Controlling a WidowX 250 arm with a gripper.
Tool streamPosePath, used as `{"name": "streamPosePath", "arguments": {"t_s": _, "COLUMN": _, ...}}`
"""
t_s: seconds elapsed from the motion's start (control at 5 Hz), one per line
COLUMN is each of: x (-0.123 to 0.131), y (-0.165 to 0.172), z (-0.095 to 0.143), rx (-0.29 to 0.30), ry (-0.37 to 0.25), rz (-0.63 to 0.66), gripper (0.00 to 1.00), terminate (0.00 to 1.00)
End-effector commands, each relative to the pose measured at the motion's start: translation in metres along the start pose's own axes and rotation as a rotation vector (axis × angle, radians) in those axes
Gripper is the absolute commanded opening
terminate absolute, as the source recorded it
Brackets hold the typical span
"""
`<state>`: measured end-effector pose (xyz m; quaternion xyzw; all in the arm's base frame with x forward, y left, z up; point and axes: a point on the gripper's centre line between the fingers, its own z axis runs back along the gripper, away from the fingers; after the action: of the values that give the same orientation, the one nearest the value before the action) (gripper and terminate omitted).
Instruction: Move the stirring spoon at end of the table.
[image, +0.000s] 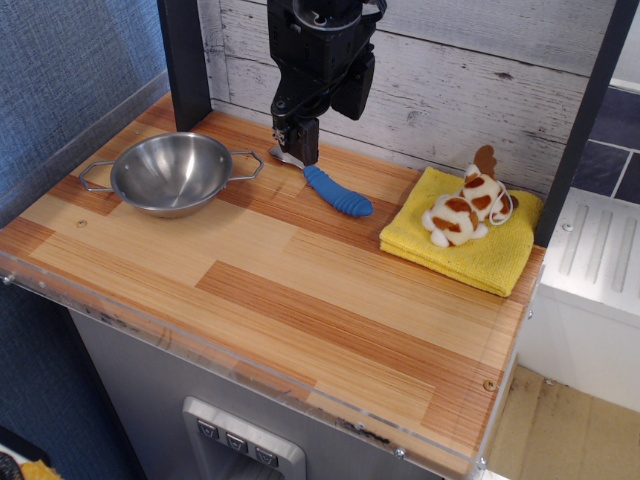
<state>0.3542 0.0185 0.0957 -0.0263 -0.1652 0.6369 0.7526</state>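
Observation:
The stirring spoon (338, 192) lies flat on the wood-plank table (300, 300) near the back edge. Its ribbed blue handle points to the front right. Its silver bowl is mostly hidden under the fingers. My black gripper (297, 143) hangs at a slight tilt over the bowl end of the spoon, with its fingertips well above the wood. The fingers are open.
A two-handled steel bowl (172, 172) stands at the back left. A folded yellow cloth (490, 255) with a brown-and-white plush toy (465, 212) on it lies at the back right. A white plank wall (450, 80) and dark posts stand behind.

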Motion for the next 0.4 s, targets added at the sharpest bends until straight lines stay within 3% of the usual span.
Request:
{"name": "streamPosePath", "arguments": {"t_s": 0.0, "x": 0.000, "y": 0.000, "z": 0.000, "rx": 0.000, "ry": 0.000, "rz": 0.000, "gripper": 1.00, "terminate": 0.00}}
{"name": "streamPosePath", "arguments": {"t_s": 0.2, "x": -0.001, "y": -0.002, "z": -0.021, "rx": 0.038, "ry": 0.025, "rz": 0.025, "gripper": 1.00, "terminate": 0.00}}
